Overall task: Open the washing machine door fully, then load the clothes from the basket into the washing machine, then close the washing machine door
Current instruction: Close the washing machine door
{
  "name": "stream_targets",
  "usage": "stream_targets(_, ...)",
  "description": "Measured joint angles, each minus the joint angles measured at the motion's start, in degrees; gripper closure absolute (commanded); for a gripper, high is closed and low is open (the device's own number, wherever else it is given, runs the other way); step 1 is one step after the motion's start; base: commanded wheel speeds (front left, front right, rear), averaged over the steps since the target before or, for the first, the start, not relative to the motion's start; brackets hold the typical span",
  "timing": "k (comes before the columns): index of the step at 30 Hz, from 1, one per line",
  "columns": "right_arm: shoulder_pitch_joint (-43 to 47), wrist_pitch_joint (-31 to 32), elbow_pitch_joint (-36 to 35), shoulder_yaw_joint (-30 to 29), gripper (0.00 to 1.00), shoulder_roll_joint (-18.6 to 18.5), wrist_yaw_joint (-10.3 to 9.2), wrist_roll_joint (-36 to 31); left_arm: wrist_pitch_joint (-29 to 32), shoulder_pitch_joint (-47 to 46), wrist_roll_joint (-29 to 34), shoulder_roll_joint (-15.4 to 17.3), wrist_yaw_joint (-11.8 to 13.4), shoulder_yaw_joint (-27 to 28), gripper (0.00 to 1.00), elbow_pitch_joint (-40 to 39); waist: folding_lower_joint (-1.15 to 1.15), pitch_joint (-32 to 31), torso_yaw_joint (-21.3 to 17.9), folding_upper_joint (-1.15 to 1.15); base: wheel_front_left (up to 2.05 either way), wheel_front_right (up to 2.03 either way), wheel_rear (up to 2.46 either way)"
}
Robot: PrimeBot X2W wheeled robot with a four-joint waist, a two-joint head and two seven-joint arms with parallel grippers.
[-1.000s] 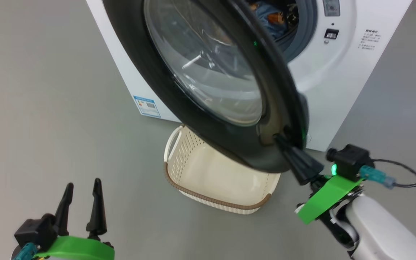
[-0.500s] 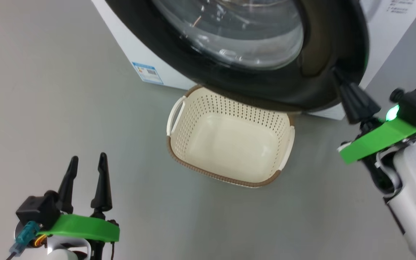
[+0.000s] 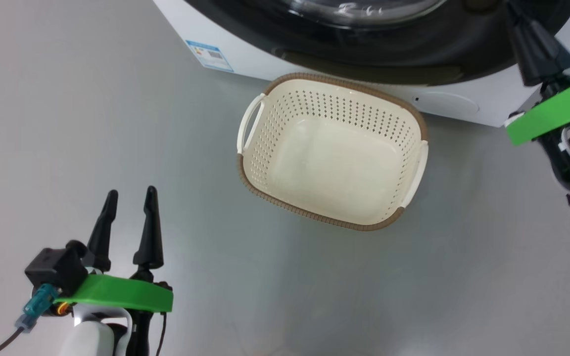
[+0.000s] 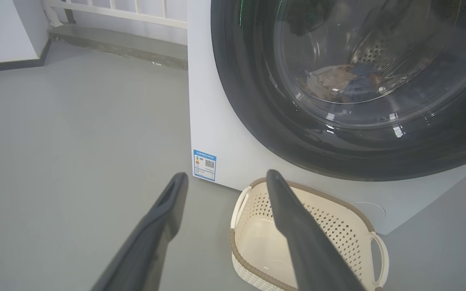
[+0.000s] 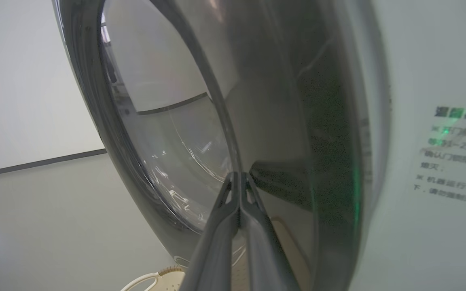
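Glossy black plastic is ringing the large round washing machine door (image 4: 249,105), and its bulging clear glass centre is lying against the front of the big white front-loading washing machine (image 3: 463,106), or so nearly against it that I cannot tell whether it is latched. Through that glass the clothes (image 4: 342,81) are lying in a blue and tan heap at the bottom of the perforated steel drum (image 4: 374,52). Over at the robot's right, the right gripper (image 5: 239,178) is pressing its two long dark fingers tight together with nothing between them. The joined tips are meeting the door's black rim just beside the edge of the glass, their dark reflection showing in the gloss, and a lime green bracket (image 3: 552,111) is sitting behind the fingers. Down at the left, the left gripper (image 3: 131,198) is holding its fingers spread wide, gripping nothing and touching nothing, hanging above the plain grey floor (image 3: 67,123) well apart from everything else. Between the two, the small cream perforated plastic basket (image 3: 332,79) with its brown rim and white side handles is standing upright on the floor just in front of the machine and below the door, its bare cream bottom showing. A small blue label (image 3: 211,55) is sticking to the machine's lower corner, near one of the basket's handles.
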Motion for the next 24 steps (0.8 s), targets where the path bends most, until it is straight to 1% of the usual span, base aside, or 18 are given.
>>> stream_targets(3,-2.7,0.0,1.7,0.2,1.0,-0.7,0.0,0.0,0.0,0.0,-0.6,-0.1,0.0,-0.2,0.0,0.0,0.0,1.0,0.5,0.0,0.0,0.0,0.0)
stream_targets(6,-5.0,0.0,4.5,-0.8,1.0,-0.7,0.18,-1.0,0.0,0.0,-0.7,-0.1,0.0,-0.2,0.0,0.0,0.0,1.6,1.0,0.0,0.0,0.0,0.0)
stream_targets(11,-6.4,0.0,7.1,-2.1,1.0,0.5,0.52,-3.6,0.0,-0.7,-0.8,-0.2,0.0,-0.2,0.0,0.0,0.0,2.0,1.5,0.0,0.0,0.0,0.0)
stream_targets(17,-6.5,0.0,8.4,-2.4,1.0,1.4,0.49,-3.8,0.0,-0.7,-1.1,-0.2,0.1,-0.2,0.0,0.1,0.0,1.4,1.4,0.0,0.0,0.0,0.0)
stream_targets(24,-6.3,0.0,8.5,-2.4,1.0,1.5,0.49,-3.7,0.0,-0.7,-1.1,-0.2,0.1,0.0,0.0,0.2,0.0,0.3,0.9,0.0,0.0,0.0,0.0)
